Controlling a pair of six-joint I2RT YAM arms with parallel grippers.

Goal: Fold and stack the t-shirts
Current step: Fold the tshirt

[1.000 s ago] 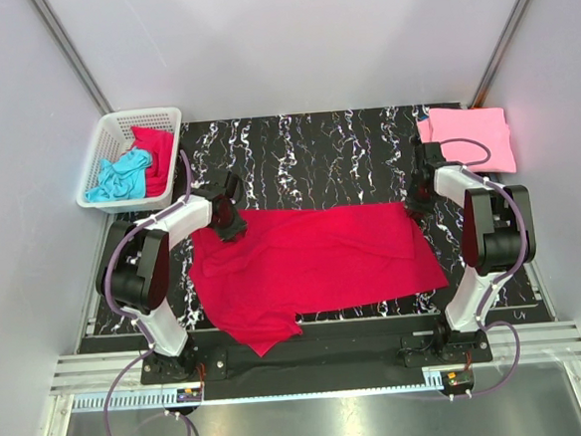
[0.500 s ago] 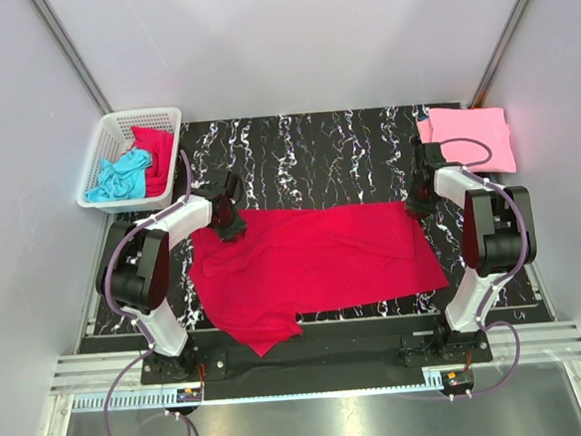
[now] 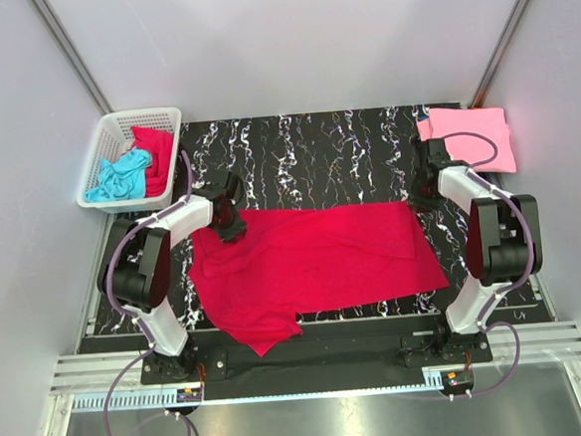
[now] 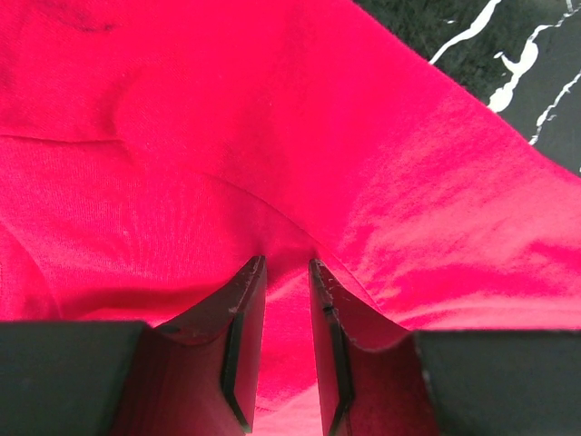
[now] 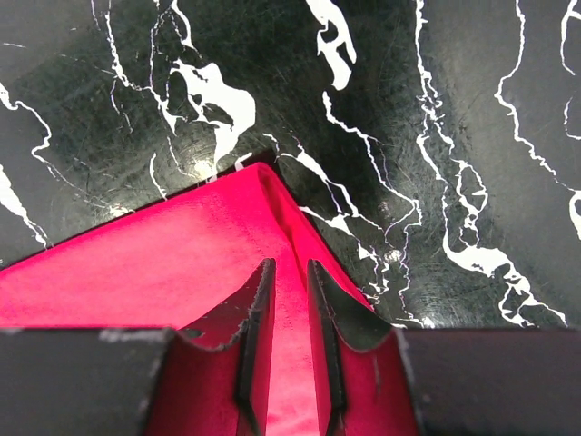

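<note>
Tabletop (image 3: 315, 146): black marble pattern. The crimson shirt (image 3: 314, 261) is spread wide across its near half, flattish, with one flap hanging toward the front left edge.

Far right corner: pink shirt (image 3: 469, 136), already folded, which starts the stack. Far left: white basket (image 3: 115, 126) holding a turquoise shirt (image 3: 118, 178) and a red shirt (image 3: 156, 148), both waiting.

Step, as I read it: laying out and squaring the crimson shirt before the first fold.

Left gripper (image 4: 286, 263) is at the shirt's far left corner, fingers a narrow slot apart, creases running into the slot. Cannot tell whether it is pinching or only resting.

Right gripper (image 5: 289, 263) is at the far right corner, the same narrow slot straddling the hem point. Hold uncertain here too.

Next move probably calls for a sure pinch on both far corners. Both would then lift together and carry toward the near edge, evenly, so the cloth doubles without skewing.

Hard to make out: the sleeves and collar, lost in the flat red. Cloth inside either slot is visible between the fingers. The basket's lower layers are hidden.
</note>
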